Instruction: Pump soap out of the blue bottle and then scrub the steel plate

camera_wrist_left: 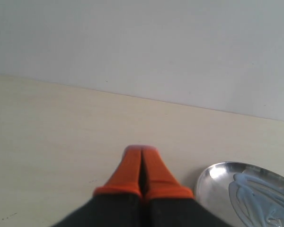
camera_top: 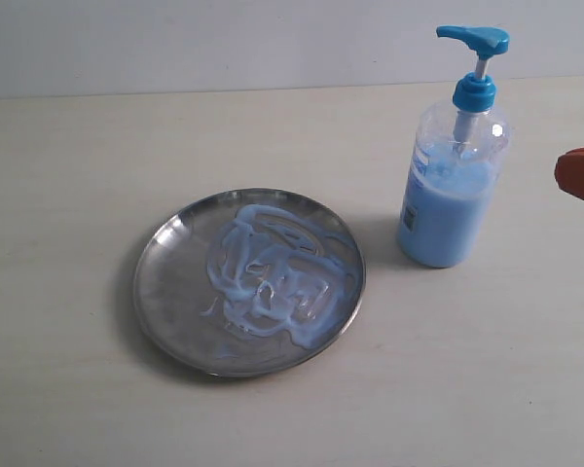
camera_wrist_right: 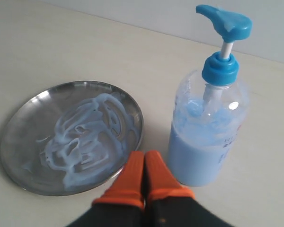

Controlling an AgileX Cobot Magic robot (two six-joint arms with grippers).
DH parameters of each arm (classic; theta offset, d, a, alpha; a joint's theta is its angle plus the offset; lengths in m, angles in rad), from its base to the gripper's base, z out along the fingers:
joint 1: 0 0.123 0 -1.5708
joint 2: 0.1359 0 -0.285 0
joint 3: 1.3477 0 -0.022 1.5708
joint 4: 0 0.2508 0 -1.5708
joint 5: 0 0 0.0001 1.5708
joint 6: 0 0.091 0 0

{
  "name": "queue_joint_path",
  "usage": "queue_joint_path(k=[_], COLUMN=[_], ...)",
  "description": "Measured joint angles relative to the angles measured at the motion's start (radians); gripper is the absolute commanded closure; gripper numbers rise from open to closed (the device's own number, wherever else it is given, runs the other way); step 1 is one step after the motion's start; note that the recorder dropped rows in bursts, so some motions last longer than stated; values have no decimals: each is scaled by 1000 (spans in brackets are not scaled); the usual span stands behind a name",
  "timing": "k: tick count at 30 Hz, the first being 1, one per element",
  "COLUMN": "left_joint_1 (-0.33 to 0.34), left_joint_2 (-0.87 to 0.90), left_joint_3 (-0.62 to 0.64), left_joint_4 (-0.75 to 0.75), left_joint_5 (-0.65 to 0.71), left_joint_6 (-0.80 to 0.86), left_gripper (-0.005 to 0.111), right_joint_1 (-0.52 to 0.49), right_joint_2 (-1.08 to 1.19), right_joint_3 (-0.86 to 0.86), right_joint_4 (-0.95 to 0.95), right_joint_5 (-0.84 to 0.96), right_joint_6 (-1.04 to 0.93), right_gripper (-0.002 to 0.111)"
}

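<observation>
From where I stand, the steel plate (camera_top: 167,287) lies flat on the pale table (camera_top: 78,146), left of centre. The blue bottle (camera_top: 448,209) stands upright just beside it to the right, apart from its rim. Swirls of the soap (camera_top: 268,277) cover the middle and right of the plate, while its left part is bare and shiny. I judge the pumping done and the scrubbing either under way or close to finished. The right pincer (camera_wrist_right: 143,155) is pressed shut with nothing between its orange tips, and it sits off at the right edge of the scene, clear of the bottle. The left pincer (camera_wrist_left: 141,150) is likewise closed tight and empty, above bare table with only the plate's edge near it. I see no sponge or cloth anywhere. If more scrubbing is wanted, one pincer would need to come over the plate, lower its closed tips onto the smeared patch and rub outward towards the bare metal. It should press lightly, since a loose plate would probably slide on this smooth table.
</observation>
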Motion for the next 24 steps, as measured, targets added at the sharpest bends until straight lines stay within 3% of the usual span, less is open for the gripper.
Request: queue_joint_path(k=[8,12,18,24], left_joint_1=[0,0,0,0], left_joint_2=[0,0,0,0], left_joint_3=[0,0,0,0], left_joint_4=[0,0,0,0], left_joint_5=[0,1,2,2], left_joint_6=[0,0,0,0], left_gripper=[107,107,107,107], right_joint_1=[0,0,-4,-118], right_joint_2=[0,-2,-77,-194], right_joint_3=[0,0,0,18], right_joint_4=[-26,-30,-179,-233], right_joint_5=[-3,-23,-27,-30], right_joint_6=[5,127,288,334], right_gripper=[108,108,108,108])
